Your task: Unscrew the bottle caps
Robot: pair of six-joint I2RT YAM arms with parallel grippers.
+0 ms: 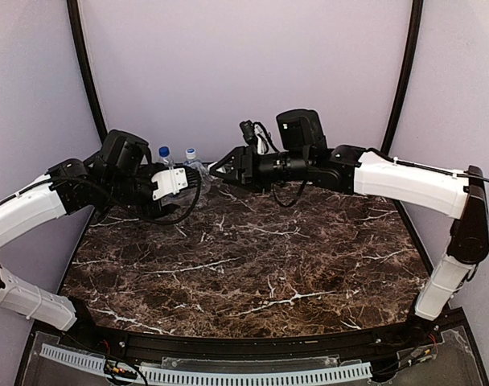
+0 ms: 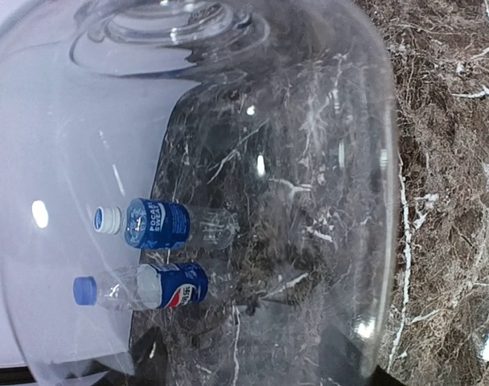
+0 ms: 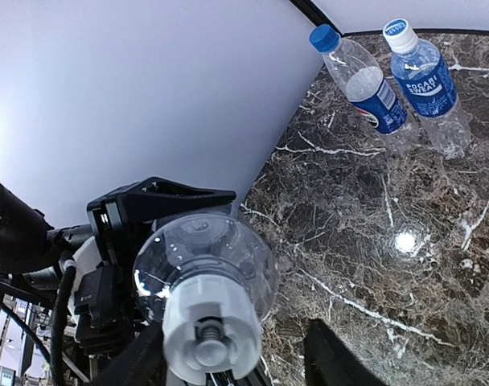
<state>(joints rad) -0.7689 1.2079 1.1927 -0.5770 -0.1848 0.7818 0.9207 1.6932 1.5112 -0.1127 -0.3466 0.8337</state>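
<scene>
My left gripper (image 1: 186, 181) is shut on the plain unlabelled bottle (image 1: 200, 171), holding it level above the back of the table. The bottle's clear body (image 2: 252, 121) fills the left wrist view. Its white cap (image 3: 212, 322) points at my right gripper (image 1: 225, 170), which is open: one finger lies beside the cap and the other finger (image 3: 333, 362) stands apart from it. The Pepsi bottle (image 3: 365, 84) with its blue cap (image 3: 323, 37) and the blue-label bottle (image 3: 425, 88) with its white cap (image 3: 400, 34) stand upright at the back left, caps on.
The two standing bottles (image 1: 177, 155) are close behind my left gripper, near the back wall. A black curved frame post (image 1: 88, 72) rises at the back left and another (image 1: 405, 72) at the back right. The dark marble table (image 1: 244, 265) stretches toward the near edge.
</scene>
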